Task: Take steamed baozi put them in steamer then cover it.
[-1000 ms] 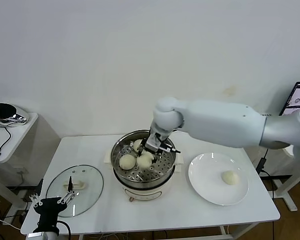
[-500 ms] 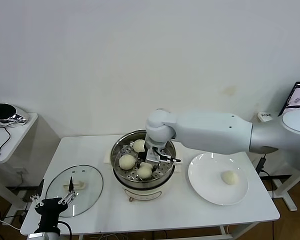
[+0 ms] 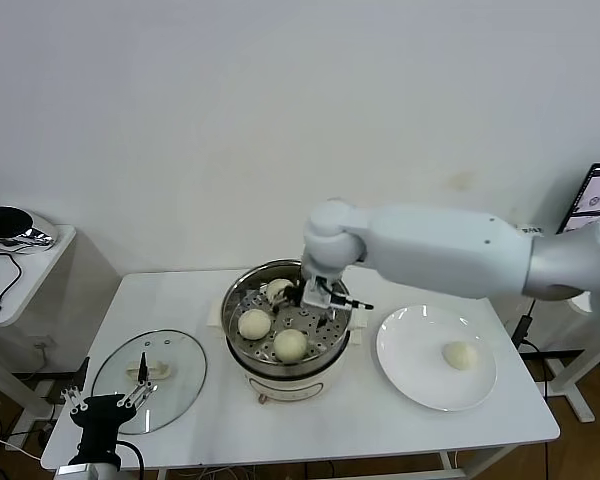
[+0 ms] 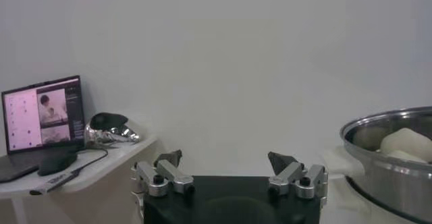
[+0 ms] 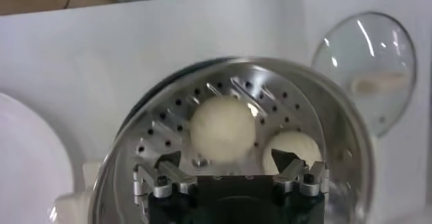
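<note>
Right gripper (image 3: 318, 297): fingers apart above the round shiny steel steamer (image 3: 242, 340), empty, likely clear of the cream-white buns (image 3: 290, 344).
Left gripper (image 3: 102, 405): fingers apart, parked high by the counter (image 3: 310, 425).
Tip: lift straight before fetching the last bun (image 3: 461, 354).

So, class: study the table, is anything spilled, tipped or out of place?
Nothing stands out. Three baozi sit on the tray of the upright steamer, one more baozi rests on the white plate, and the cover lies flat beside the steamer. The right gripper hangs open over the tray.

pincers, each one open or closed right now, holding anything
left pincer: open, empty, parked high near the cover.
right pincer: open, empty, above the steamer.
</note>
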Available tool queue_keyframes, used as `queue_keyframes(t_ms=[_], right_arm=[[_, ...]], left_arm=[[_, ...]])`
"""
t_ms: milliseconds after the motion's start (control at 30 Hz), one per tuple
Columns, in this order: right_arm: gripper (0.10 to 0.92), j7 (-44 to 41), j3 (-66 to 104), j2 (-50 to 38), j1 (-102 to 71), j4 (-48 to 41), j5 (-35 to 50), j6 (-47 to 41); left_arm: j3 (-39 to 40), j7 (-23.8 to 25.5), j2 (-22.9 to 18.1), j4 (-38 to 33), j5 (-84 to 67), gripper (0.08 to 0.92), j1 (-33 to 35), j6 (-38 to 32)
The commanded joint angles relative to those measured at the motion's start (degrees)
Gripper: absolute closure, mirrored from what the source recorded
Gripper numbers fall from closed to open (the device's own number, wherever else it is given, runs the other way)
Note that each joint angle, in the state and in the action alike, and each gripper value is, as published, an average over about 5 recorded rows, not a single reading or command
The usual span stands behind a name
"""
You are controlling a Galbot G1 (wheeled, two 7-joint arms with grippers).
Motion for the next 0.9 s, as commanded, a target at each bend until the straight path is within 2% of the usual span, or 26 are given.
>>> queue_keyframes(t_ms=[33, 233, 433, 633, 900], right_arm=[[0.202, -0.36, 1.9, -13.54, 3.95, 2.45, 6.15, -23.39], [0.203, -1.37, 3.67, -27.49, 0.98, 5.11, 8.08, -30.67], [0.203, -2.54, 9.53, -36.25, -9.21, 3.68, 1.98, -28.11], [0.203, -4.72, 24.62, -38.67, -26.78, -1.99, -5.3, -21.61], [0.203, -5.28, 37.33, -34.56, -42.08, -9.62, -10.91, -17.24]], left_arm=[[0.1, 0.05, 0.3, -0.01, 0.0, 0.177, -0.09, -0.02], [0.95, 0.1, 1.06, 0.2, 0.07, 0.177, -0.56, -0.01], [1.72, 0.12, 1.61, 0.45, 0.29, 0.177, -0.8, 0.01], [1.85, 0.14, 1.71, 0.46, 0.7, 0.177, -0.44, 0.01], [1.77, 0.12, 1.35, 0.22, 1.59, 0.177, 0.34, 0.14]])
